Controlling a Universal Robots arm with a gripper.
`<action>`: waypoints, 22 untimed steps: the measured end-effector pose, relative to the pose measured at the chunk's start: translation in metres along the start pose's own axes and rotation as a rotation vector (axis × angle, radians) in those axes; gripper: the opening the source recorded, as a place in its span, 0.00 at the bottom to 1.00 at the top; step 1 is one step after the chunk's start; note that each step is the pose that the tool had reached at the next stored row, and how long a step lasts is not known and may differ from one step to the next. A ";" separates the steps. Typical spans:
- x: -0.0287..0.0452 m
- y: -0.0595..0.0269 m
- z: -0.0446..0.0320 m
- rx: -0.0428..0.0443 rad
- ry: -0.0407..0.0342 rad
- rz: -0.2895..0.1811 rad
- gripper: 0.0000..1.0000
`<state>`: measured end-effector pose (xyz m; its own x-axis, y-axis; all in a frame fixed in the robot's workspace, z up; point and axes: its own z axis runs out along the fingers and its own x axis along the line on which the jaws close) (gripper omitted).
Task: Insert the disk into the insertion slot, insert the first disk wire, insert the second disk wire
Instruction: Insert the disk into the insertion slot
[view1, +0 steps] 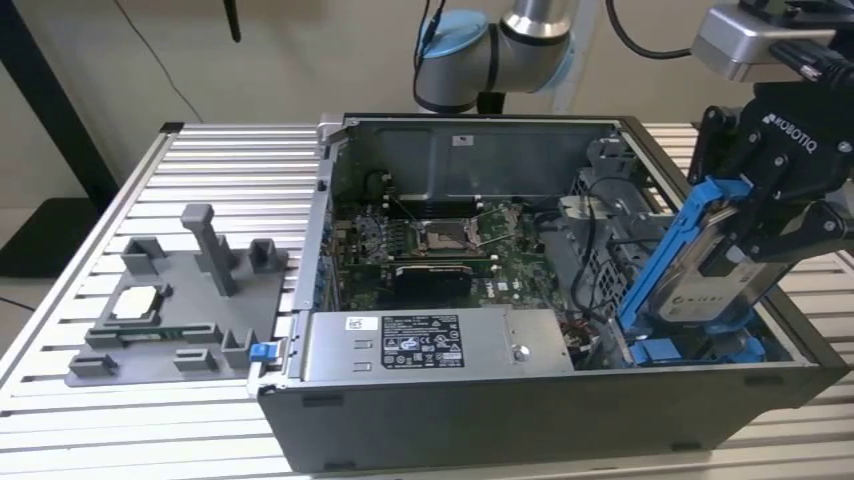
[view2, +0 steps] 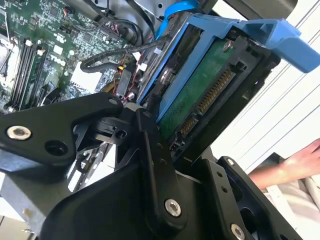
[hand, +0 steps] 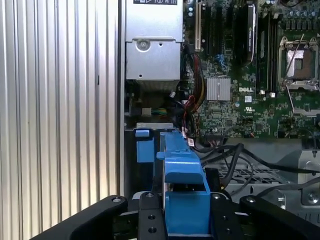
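In the exterior view the black two-finger gripper (view1: 761, 228) is clamped on the flat silver-grey disk in its bright blue plastic carrier frame (view1: 701, 285). The disk stands about upright, with its lower end at the mouth of the grey metal insertion slot with blue rails (view1: 674, 350), in the corner of the open grey computer case (view1: 534, 420) at the exterior view's right, and it is not yet seated. The carrier could still jam on a rail or ride over the cage edge if pressed in out of line. How deep the lower end sits is hidden behind the case wall. In the second wrist view the black fingers (view2: 152, 150) pinch the disk (view2: 200, 95) near its connector end, green circuit board showing; so short a hold might let it pivot. A person's hand (view2: 302, 160) lies at the picture's edge, and how close it is to the arm cannot be told. In the first wrist view the blue frame (hand: 182, 170) covers most of the slot (hand: 145, 150), so alignment cannot be judged. Loose black cables (hand: 235, 152) run just beside it and could get pinched, and the silver power supply box (hand: 152, 50) lies beyond
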<state>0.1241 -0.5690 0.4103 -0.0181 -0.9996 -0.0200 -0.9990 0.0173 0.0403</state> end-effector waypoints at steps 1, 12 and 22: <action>0.0000 0.0000 0.0010 -0.0003 -0.0005 0.000 0.00; 0.0077 -0.0004 0.0030 -0.0061 -0.0308 -0.001 0.00; 0.0188 -0.0008 -0.0005 -0.0178 -0.0557 -0.002 0.00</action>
<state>0.1246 -0.5878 0.4104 -0.0189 -0.9970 -0.0756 -0.9982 0.0145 0.0579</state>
